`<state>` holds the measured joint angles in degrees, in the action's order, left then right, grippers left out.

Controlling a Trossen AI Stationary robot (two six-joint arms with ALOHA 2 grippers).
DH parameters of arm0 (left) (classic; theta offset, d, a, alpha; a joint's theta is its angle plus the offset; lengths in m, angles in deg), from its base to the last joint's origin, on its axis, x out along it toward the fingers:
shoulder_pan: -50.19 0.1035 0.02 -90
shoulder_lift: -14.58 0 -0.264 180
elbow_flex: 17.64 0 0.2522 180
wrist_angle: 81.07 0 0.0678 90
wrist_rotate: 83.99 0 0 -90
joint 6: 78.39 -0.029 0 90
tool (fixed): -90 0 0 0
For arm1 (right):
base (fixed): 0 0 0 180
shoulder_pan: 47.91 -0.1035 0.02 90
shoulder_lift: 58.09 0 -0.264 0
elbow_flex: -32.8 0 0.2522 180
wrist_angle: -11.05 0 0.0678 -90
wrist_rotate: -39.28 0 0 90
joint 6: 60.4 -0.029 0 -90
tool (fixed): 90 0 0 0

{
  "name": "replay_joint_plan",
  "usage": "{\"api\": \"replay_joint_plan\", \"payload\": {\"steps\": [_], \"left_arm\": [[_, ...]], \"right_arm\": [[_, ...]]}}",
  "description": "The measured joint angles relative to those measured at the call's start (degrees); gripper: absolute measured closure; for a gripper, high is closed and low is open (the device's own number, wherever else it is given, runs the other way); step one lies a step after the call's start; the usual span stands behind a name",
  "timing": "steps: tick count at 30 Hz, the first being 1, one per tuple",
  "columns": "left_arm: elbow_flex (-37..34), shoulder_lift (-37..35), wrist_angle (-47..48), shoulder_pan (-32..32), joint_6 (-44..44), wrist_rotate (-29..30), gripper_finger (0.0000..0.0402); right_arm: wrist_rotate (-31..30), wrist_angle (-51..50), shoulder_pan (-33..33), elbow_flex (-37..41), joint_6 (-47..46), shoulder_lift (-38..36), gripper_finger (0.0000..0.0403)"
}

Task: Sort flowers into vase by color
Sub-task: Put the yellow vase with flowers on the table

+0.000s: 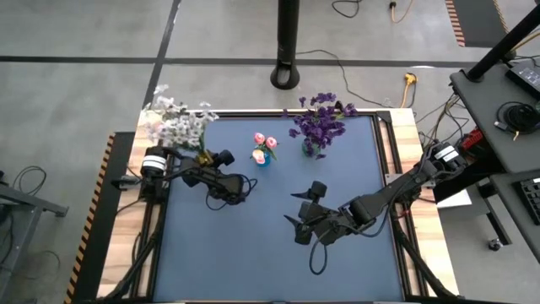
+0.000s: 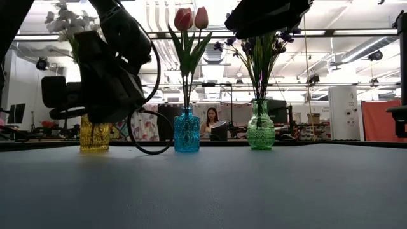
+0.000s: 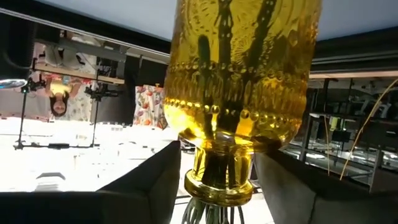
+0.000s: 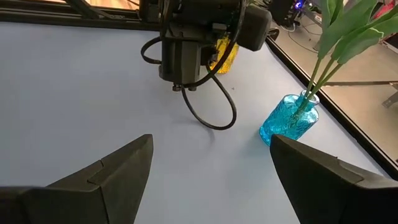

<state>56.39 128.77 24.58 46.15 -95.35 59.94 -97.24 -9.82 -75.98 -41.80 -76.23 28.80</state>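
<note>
White sprigs (image 1: 175, 122) stand in the yellow vase (image 2: 95, 136), at the bench's far left corner. The left hand (image 1: 205, 165) is right at this vase. In its wrist view the neck and the stems sit between the two fingers (image 3: 146, 186), with a gap showing on each side. The fingers appear part open and no contact with the glass is visible. No stem is still pinched.

Pink tulips (image 2: 191, 19) stand in the blue vase (image 1: 262, 158), a little to the right of the left hand. Purple blooms (image 1: 319, 122) stand in the green vase (image 2: 261, 132), further right along the same far row.

Progress: each colour occupies its own vase. No loose stem is visible on the bench (image 1: 270, 253). In my judgement the sorting is complete or nearly so. What remains is to clear the left hand from the yellow vase.

Right hand (image 1: 299, 224): wide open, holding nothing, raised over mid-bench, nearer than the vases and well apart from them.

Clearance: the yellow vase stands near the far left edges of the bench, so room behind and outboard of the left hand is tight. The near half of the mat is open, offering the freer way out. A cable loop (image 4: 208, 109) hangs from the left hand close to the mat. The tall sprigs overhang that hand and could be caught on withdrawal.
</note>
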Motion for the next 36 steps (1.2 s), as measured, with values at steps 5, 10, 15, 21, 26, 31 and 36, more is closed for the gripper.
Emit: {"api": "replay_joint_plan", "payload": {"steps": [5,10,15,21,26,31,36], "left_arm": [[-0.02,-0.27,-0.21,-0.48,1.52,0.41,0.0186],[-0.08,-0.89,-0.59,-0.83,2.97,2.03,0.0152],[-0.09,-0.98,-0.52,-1.34,4.99,2.54,0.0122],[-0.09,-1.03,0.12,-1.55,10.98,2.12,0.011],[-0.11,-1.24,-2.75,-1.56,17.26,-4.51,0.0109],[0.09,-1.5,-2.7,-1.59,25.9,-6.9,0.0109],[0.07,-1.49,-2.38,-1.66,27.61,-6.79,0.0109]], "right_arm": [[0.0,0.0,0.0,0.0,0.2,0.0,0.0087],[0.0,0.04,0.0,0.0,0.22,0.0,0.0087],[0.0,0.09,0.0,0.0,0.22,0.0,0.0087],[0.0,0.11,0.0,0.0,0.22,0.0,0.0087],[0.0,0.11,0.0,0.0,0.16,0.0,0.0087],[0.04,0.13,-0.02,0.0,-0.39,0.0,0.0087],[0.09,0.35,-0.02,0.0,-0.28,0.0,0.0087]]}}
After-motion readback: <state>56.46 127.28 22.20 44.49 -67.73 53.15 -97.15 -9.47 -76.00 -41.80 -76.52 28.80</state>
